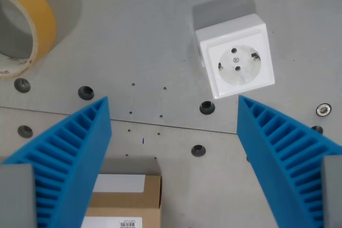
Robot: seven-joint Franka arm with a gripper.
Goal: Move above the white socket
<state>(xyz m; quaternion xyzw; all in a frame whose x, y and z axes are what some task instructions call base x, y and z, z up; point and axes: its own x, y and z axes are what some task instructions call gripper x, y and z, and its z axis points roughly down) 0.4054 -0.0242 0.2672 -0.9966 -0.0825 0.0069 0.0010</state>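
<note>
The gripper point(173, 132) points down at the grey desk point(139, 36), its blue ribbed fingers point(75, 153) spread wide with nothing between them. The white socket point(235, 56) sits far and right, just beyond the right fingertip. A tape roll point(32, 20) lies far left; a cardboard box point(125, 201) sits near, between the fingers.

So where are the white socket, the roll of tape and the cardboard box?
white socket point(238, 62): wrist view, on its round face.
roll of tape point(43, 17): wrist view, on its yellow outer band.
cardboard box point(152, 190): wrist view, on its brown top.
</note>
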